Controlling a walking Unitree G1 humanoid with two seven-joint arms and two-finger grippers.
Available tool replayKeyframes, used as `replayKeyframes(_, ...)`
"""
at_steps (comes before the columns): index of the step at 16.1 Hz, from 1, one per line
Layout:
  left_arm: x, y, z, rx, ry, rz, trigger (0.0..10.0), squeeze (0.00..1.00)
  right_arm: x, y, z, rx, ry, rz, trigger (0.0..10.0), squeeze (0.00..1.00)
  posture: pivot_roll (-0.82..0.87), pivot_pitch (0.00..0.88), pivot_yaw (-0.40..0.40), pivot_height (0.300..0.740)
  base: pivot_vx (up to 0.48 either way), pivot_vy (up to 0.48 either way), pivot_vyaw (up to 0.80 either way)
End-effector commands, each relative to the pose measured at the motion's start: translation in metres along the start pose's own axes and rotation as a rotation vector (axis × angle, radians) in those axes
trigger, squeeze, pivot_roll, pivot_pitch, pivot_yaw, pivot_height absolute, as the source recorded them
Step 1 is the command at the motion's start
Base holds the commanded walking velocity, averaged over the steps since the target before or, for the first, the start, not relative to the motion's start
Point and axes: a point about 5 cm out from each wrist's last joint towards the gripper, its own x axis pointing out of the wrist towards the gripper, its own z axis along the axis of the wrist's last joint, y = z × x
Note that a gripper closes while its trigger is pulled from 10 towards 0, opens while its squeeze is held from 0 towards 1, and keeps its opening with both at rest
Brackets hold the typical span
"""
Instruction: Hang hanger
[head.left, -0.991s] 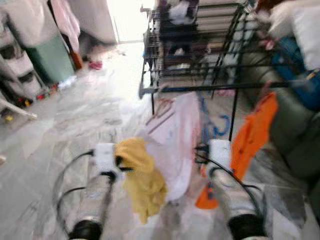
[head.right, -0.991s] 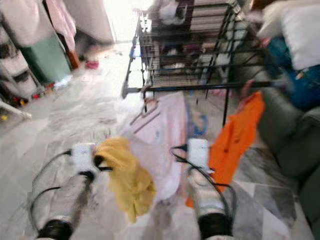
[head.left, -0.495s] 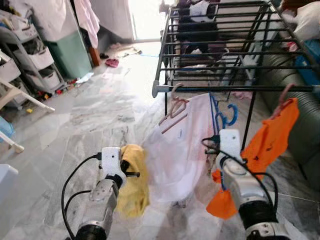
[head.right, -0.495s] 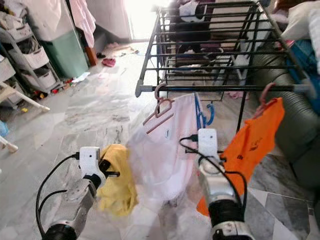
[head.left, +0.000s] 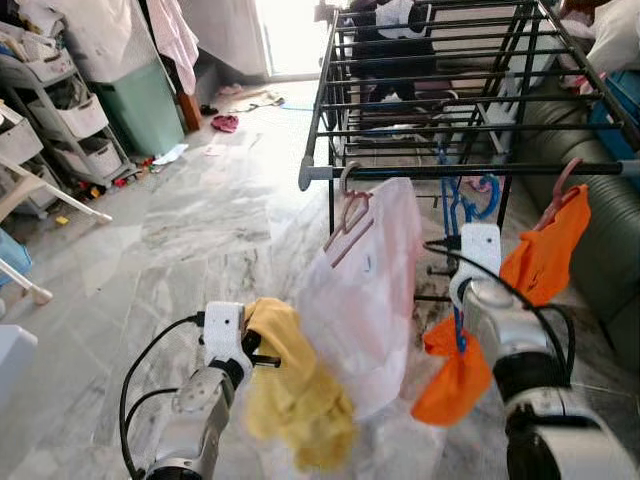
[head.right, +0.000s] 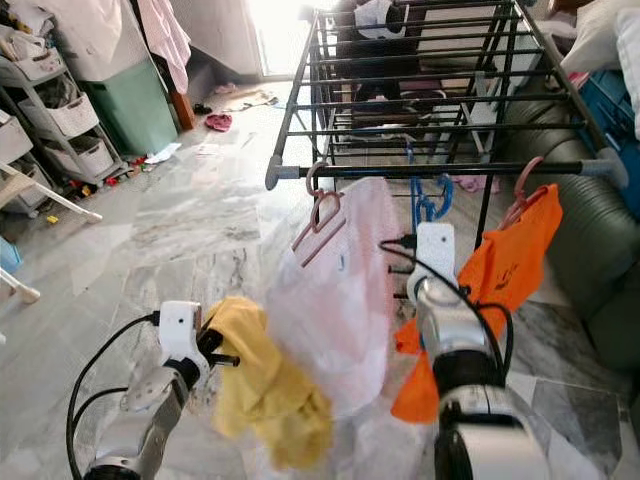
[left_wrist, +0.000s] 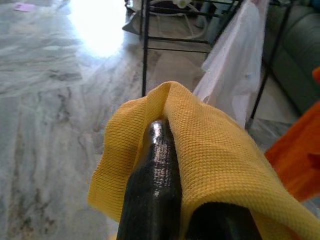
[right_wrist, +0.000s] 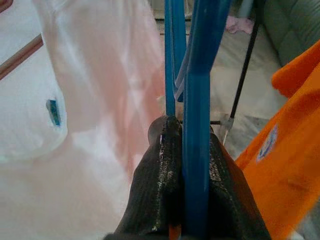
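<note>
The right gripper (right_wrist: 192, 170) is clamping a blue hanger (right_wrist: 197, 75), whose long axis is running straight up out of the fingers, with its hook end (head.left: 487, 190) reaching up toward the drying rack's front rail (head.left: 470, 170). That rail is lying just above and ahead of the right gripper, between the pink shirt (head.left: 365, 290) and the orange shirt (head.left: 545, 255), so the right arm is the one placed to hang it. The left gripper (left_wrist: 172, 165) is sitting low and well short of the rail, closed on a yellow cloth (left_wrist: 210, 155).
</note>
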Motion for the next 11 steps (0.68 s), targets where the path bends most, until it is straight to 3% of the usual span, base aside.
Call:
replayKeyframes(1,-0.001,0.004,0.011,0.019,-0.032,-0.008,10.0,0.00,0.002,0.002,0.009,0.013,-0.019,0.003,10.0,0.00,-0.16,0.038,0.111,0.740,0.000,0.000,0.00)
replayKeyframes(6,-0.012,0.007,0.013,0.031,-0.030,-0.014,10.0,0.00,0.010,0.004,0.023,-0.021,0.006,0.050,10.0,0.00,-0.12,0.073,0.100,0.740,0.000,0.000,0.00)
replayKeyframes(11,-0.038,0.013,0.011,0.036,-0.010,0.024,10.0,0.00,0.013,0.009,0.038,-0.071,-0.016,0.059,10.0,0.00,-0.01,0.108,0.076,0.740,0.000,0.000,0.00)
